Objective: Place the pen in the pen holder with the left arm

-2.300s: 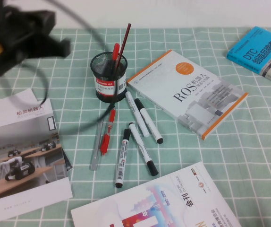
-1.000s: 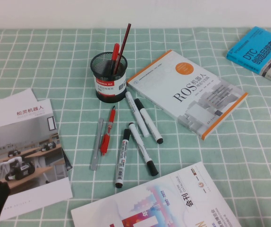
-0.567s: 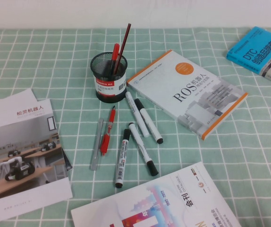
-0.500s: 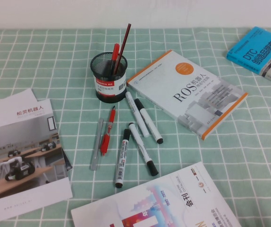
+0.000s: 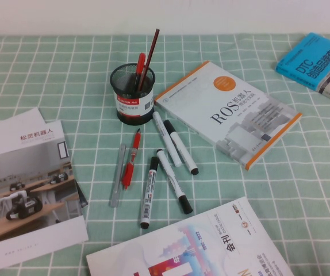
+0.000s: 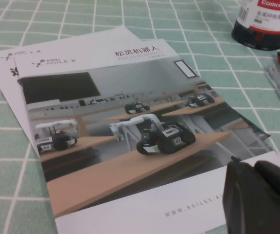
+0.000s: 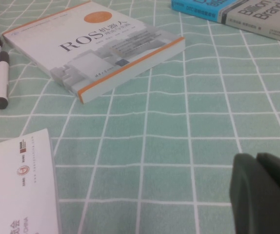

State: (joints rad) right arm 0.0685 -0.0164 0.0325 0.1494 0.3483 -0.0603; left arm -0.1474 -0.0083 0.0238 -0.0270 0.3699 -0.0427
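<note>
Pen [image 5: 139, 70]: upright in pen holder [image 5: 132, 94], beside a thin dark-red stick [image 5: 149, 54].
Pen holder: on worktop [image 5: 268, 190], near the ROS book [image 5: 228, 112].
Left claw [image 6: 259, 200]: low over a brochure [image 6: 125, 131]; shut.
Right claw [image 7: 267, 195]: low over bare worktop; shut.

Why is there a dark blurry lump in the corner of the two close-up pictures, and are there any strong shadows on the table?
In the left wrist view, the lump is the left gripper, too near the lens to be sharp. In the right wrist view, it is the right gripper, equally soft. In the high view, light is even; the pen holder casts only a faint shadow.
</note>
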